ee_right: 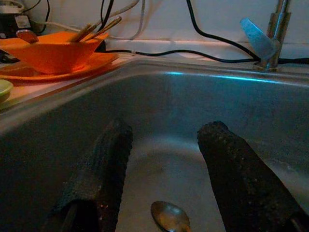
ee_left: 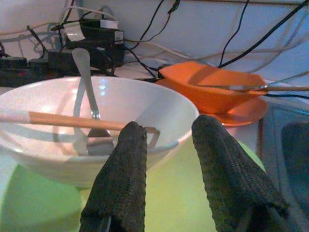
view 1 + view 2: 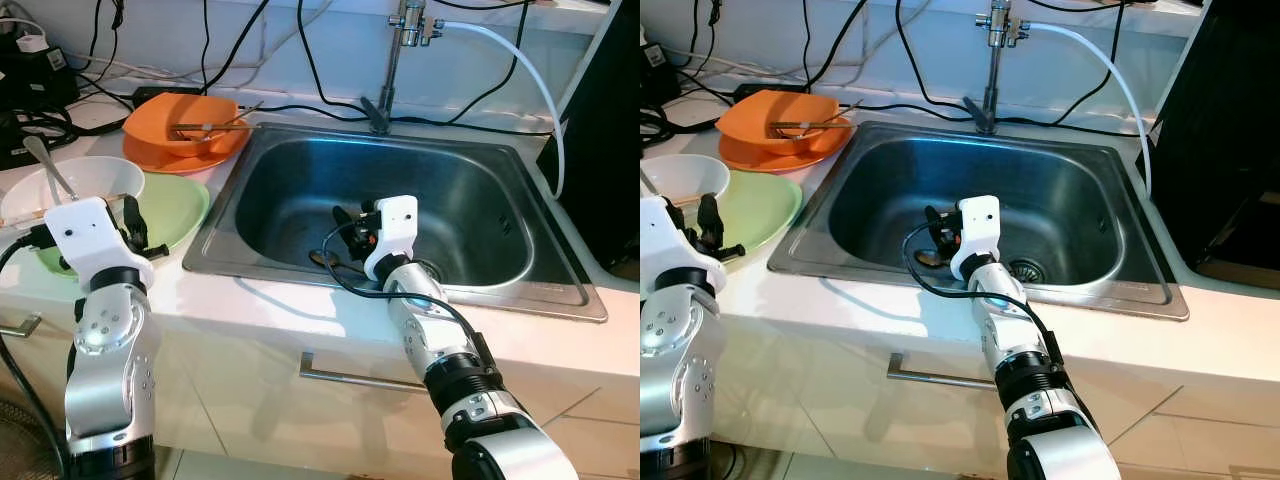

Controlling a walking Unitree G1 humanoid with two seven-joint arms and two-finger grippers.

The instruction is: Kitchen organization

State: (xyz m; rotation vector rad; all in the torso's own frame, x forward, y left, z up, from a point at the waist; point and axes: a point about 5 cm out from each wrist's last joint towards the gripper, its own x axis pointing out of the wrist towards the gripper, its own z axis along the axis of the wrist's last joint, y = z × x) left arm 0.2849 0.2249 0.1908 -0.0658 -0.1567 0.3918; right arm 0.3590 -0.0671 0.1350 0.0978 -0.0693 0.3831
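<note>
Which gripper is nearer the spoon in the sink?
Right. The right gripper hangs open just above the spoon; the left gripper is over at the white bowl.

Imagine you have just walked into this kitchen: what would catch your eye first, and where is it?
The steel sink stands out, with the right gripper reaching down into it, fingers open above a spoon on the bottom. On the counter left of the sink sits an orange bowl on an orange plate. Nearer, the left gripper is open before a white bowl holding a spoon and chopstick.
</note>
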